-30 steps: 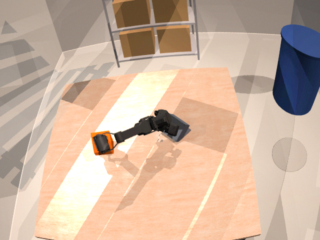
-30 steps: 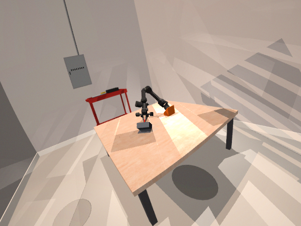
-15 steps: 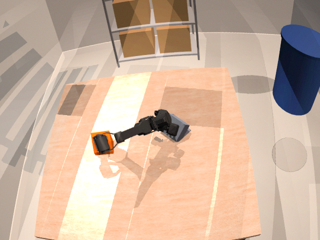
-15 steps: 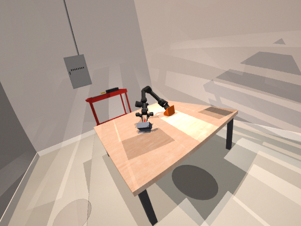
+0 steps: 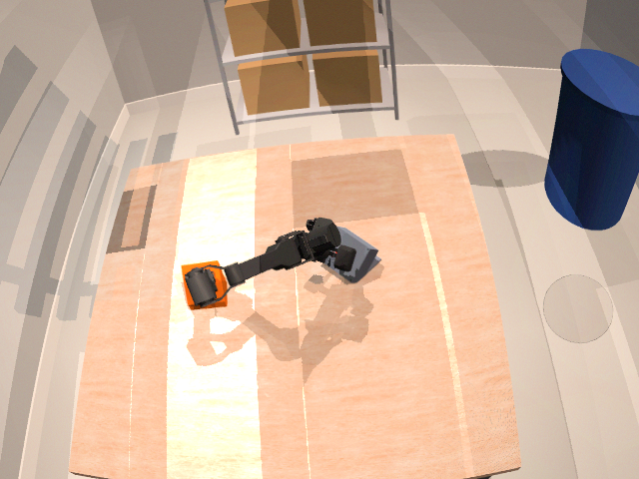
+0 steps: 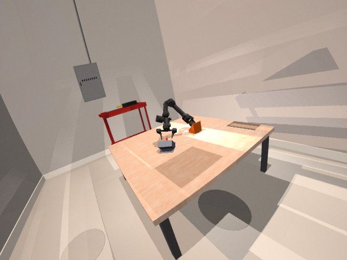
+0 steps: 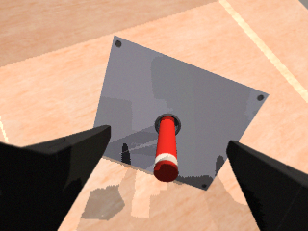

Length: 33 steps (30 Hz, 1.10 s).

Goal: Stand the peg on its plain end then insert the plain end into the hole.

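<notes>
The red peg [image 7: 166, 140] [image 6: 166, 138] stands in the hole [image 7: 177, 126] of the grey sloped panel [image 7: 207, 115] [image 6: 166, 145] [image 5: 367, 255]. Its end with the white band points out of the panel, toward the wrist camera. The depth of its plain end in the hole is hidden. My gripper [image 7: 167, 138] [image 6: 167, 138] is open wide, one finger on each side of the peg, with a gap on both sides and touching neither. In the top view the arm hides the peg and the fingertips.
The panel rests on the wooden table [image 5: 381, 371] [image 6: 140, 179]. The arm's orange base [image 5: 221, 296] [image 6: 195, 127] stands behind the panel in the exterior view. A red cart [image 6: 123, 110] stands beyond the table. A blue barrel [image 5: 590, 155] and a shelf with boxes [image 5: 310, 109] stand off the table.
</notes>
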Each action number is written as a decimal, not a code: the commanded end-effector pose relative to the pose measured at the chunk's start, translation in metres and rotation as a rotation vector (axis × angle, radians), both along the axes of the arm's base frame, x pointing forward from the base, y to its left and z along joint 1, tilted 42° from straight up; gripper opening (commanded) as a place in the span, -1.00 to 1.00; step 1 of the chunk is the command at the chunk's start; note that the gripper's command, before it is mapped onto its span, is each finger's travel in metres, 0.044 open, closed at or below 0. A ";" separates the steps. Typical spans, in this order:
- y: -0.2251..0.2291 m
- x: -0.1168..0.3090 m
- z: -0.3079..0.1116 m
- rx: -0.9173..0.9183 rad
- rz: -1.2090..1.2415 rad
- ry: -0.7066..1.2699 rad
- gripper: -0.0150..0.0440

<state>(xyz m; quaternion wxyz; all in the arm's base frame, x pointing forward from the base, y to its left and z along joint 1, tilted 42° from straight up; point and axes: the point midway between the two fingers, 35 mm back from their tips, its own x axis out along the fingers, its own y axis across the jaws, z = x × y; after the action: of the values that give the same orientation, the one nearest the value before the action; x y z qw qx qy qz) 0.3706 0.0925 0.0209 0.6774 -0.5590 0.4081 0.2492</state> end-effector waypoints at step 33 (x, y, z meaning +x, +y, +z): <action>0.009 -0.026 0.047 0.003 0.003 -0.002 1.00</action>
<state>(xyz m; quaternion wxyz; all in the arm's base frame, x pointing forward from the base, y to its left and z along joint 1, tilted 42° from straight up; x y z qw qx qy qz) 0.3468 0.1003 0.0621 0.6770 -0.5590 0.4072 0.2519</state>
